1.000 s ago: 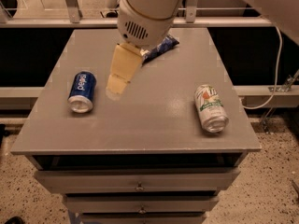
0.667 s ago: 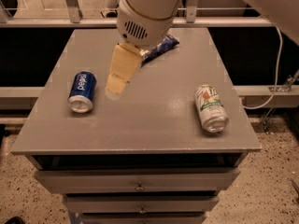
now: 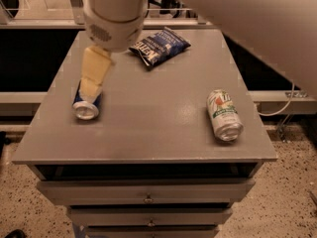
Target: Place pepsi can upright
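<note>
The cream-coloured gripper (image 3: pixel 91 87) hangs right over the small blue aluminium pepsi can (image 3: pixel 86 110), which lies on its side just beneath its tip. Spread or closed, I cannot tell. Best to grip squarely across the can's body, then tip it onto its base.

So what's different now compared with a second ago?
The gripper has swung left from above the middle of the table to just over the pepsi can, covering part of it. The arm now hides less of the chip bag. The pepsi can still lies on its side; the white-and-green can and chip bag have not moved.
</note>
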`<state>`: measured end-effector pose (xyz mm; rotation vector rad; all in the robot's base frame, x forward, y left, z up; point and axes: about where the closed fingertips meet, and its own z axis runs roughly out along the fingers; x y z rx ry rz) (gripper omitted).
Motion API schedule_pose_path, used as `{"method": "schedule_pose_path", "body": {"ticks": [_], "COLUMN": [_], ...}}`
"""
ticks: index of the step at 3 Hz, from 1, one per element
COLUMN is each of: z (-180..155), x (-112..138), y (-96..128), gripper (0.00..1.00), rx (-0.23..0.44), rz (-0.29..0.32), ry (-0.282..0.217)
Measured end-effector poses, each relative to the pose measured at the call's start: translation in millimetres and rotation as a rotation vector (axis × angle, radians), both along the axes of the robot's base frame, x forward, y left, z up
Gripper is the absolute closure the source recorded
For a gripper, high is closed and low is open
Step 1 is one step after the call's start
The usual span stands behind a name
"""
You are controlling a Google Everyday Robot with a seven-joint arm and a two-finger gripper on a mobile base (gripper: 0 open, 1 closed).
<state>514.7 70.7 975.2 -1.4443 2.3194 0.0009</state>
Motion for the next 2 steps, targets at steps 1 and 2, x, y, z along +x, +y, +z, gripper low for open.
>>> {"method": "schedule_pose_path", "body": {"ticks": [1,2], "z": [-22,-43], "x": [27,45], "y": [55,88], "gripper": [0.0,0.0], "rx": [-0.035,-0.042], "rz": [-0.072,-0.202], "ry": [0.023,0.067]}}
